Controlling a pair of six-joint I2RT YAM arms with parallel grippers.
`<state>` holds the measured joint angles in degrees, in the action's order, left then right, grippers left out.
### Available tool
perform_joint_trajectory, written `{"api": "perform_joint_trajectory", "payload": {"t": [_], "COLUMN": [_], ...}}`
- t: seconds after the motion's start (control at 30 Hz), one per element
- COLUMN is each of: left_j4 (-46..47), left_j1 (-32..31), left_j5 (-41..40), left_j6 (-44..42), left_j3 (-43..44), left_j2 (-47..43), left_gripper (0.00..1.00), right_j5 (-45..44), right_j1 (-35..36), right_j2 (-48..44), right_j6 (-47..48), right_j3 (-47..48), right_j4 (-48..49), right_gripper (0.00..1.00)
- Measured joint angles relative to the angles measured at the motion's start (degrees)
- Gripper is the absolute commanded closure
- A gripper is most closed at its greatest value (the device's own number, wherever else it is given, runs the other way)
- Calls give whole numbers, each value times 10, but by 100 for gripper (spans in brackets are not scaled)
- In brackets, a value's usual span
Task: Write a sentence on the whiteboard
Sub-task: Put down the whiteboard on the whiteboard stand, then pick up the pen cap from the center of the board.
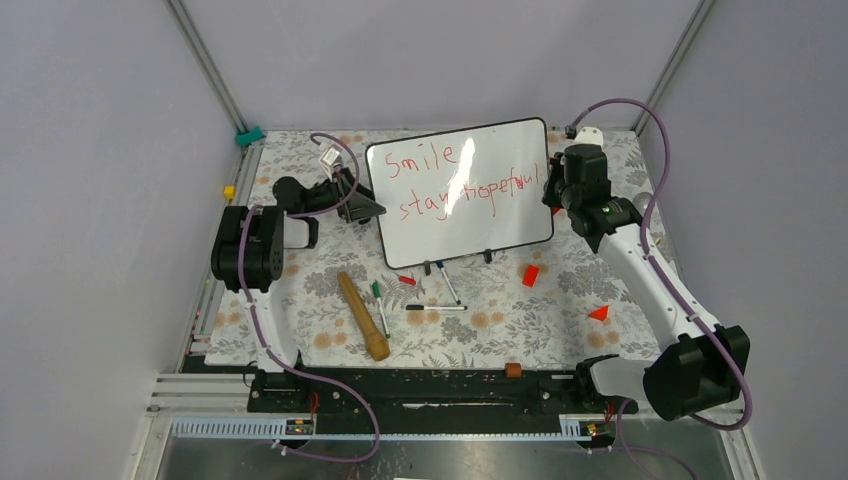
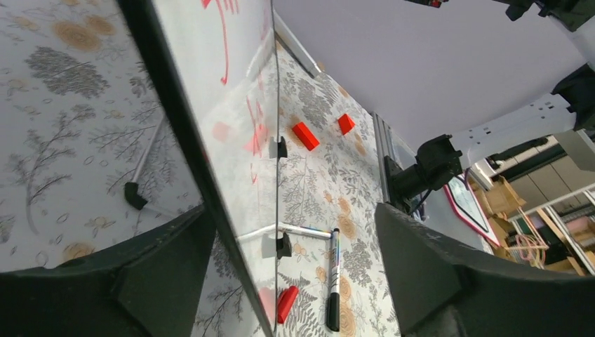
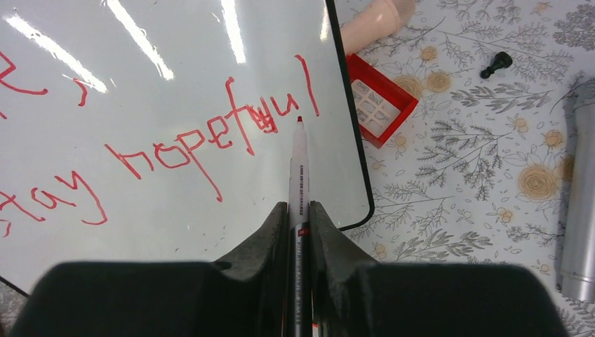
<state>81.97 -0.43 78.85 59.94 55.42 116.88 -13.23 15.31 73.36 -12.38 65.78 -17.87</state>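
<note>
The whiteboard (image 1: 470, 235) stands tilted at the middle back of the table. The sentence (image 1: 500, 190) is on it in red, "Smile" above "stay hopeful". My right gripper (image 1: 555, 185) is at the board's right edge, shut on a red marker (image 3: 298, 161). The marker's tip is beside the last "l" of the sentence (image 3: 210, 137); I cannot tell whether it touches the whiteboard (image 3: 140, 232). My left gripper (image 1: 365, 207) is at the board's left edge. In the left wrist view it (image 2: 291, 210) is open, its jaws wide on either side of the whiteboard's (image 2: 203, 77) black frame.
In front of the board lie a gold-brown microphone (image 1: 362, 315), a green marker (image 1: 380, 300), a blue marker (image 1: 447, 280), a black marker (image 1: 435, 307), a red cap (image 1: 406, 280), a red block (image 1: 530, 275) and a red wedge (image 1: 599, 313). A silver cylinder (image 3: 579, 210) lies right of the board.
</note>
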Motion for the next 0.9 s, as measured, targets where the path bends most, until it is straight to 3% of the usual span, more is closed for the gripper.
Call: {"api": "perform_joint_trajectory", "payload": {"t": [0.03,0.13,0.27,0.37,0.63,0.67,0.7,0.73,0.9], "left_j4": [0,-2,-2,-2,-57,-94,-139,-186,-416], "left_j1": [4,28,75,103,122,123,123,123,87], "left_j5": [-2,-16,-48,-72,-128,-140,-154,-170,-284], "left_j6": [-1,-9,-25,-42,-125,-150,-180,-212,-367], "left_j3": [-10,-45,-115,-160,-261,-273,-284,-293,-307], "left_j2": [-5,-27,-85,-129,-272,-302,-338,-377,-565], "left_gripper": [7,6,15,15,33,32,12,2,1], "right_j5": [7,20,26,30,41,44,49,54,70], "right_j1": [0,0,0,0,0,0,0,2,15], "right_j2": [-3,-9,-10,-10,-16,-18,-22,-25,-39], "right_j6": [-4,-10,-16,-17,-21,-23,-26,-29,-38], "right_j3": [-4,-13,-14,-14,-14,-15,-15,-15,-15], "right_j4": [3,6,7,7,10,10,10,11,10], "right_gripper": [100,100,100,100,100,100,100,100,100]}}
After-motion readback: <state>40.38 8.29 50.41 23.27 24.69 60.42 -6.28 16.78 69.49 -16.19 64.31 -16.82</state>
